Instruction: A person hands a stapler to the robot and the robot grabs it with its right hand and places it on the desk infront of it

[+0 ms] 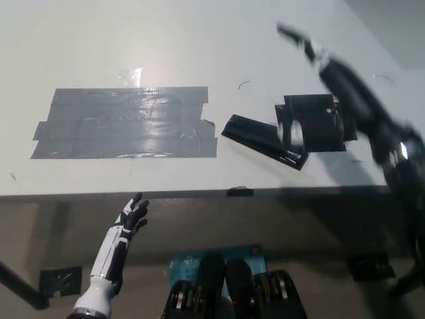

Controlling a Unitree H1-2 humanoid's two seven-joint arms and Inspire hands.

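Observation:
The black stapler [260, 140] lies flat on the white desk [199, 40], angled down to the right near the front edge. My black right hand [337, 83] hovers above and to the right of it, blurred by motion, open with fingers spread and nothing in it. One fingertip [287, 30] reaches toward the far side of the desk. My white left hand [130, 219] rests at the lower left, below the desk edge, open and holding nothing.
A wide patch of dark grey tape [126, 123] covers the desk left of the stapler. A smaller black tape patch [319, 123] lies just right of it, partly under my arm. The desk's front edge [166, 195] runs across the picture's middle.

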